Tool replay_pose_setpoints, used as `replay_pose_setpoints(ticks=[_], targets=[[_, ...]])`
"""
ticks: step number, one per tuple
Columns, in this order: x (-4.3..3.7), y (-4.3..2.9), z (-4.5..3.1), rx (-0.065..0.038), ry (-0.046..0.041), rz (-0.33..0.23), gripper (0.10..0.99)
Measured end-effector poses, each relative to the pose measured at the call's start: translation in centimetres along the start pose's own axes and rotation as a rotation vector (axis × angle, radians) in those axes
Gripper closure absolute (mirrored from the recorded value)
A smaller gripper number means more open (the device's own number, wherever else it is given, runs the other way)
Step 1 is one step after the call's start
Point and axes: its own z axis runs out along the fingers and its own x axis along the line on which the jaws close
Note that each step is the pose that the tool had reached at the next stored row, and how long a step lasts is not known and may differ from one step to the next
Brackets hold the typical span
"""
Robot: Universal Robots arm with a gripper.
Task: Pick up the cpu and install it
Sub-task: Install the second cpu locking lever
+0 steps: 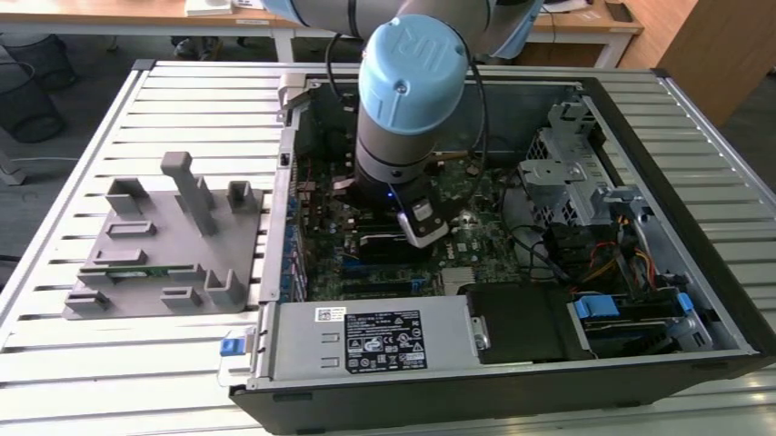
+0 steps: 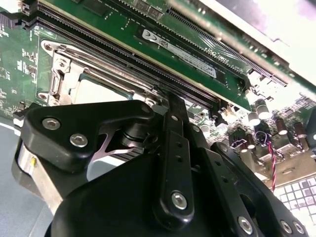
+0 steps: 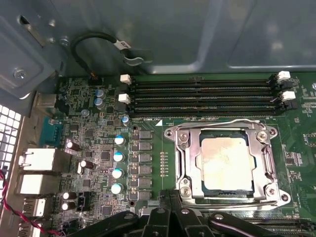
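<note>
**Silver chip sits in its socket, arm low over the board**

Silver-grey and square, the cpu [image 3: 224,163] lies flat inside the metal socket frame [image 3: 183,148] on the green motherboard [image 3: 148,98], as the first wrist view shows. The frame's rim surrounds it on all sides, and a thin wire lever runs along the frame's edge beside the memory slots [image 3: 202,96]. Those long black slots with white end clips lie just beside the socket, between it and the grey case wall. A row of small capacitors with pale blue tops [image 3: 119,164] stands near the socket on its other side.

In the exterior view the arm reaches down into the open computer case [image 1: 679,118], which lies on a slatted metal table [image 1: 158,100]. The gripper [image 1: 419,238] hangs low over the middle of the motherboard. Its fingers are pressed together; in the second wrist view its black linkage [image 2: 173,163] covers the near part of the picture, with the socket frame and a green memory stick [image 2: 182,52] seated in a slot beyond it.

At the exterior view's left, right beside the case, a grey fixture plate [image 1: 164,245] with upright blocks rests on the table. Inside the case, at the exterior view's right, sit a metal drive cage [image 1: 570,173] and bundled cables. The power supply [image 1: 363,341] with its label lies along the case's near edge.
</note>
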Motion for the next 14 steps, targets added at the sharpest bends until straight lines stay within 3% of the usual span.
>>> replay_pose_setpoints(ticks=[14], targets=[[0.36, 0.17, -0.15, 0.0, -0.0001, 0.0, 0.973]])
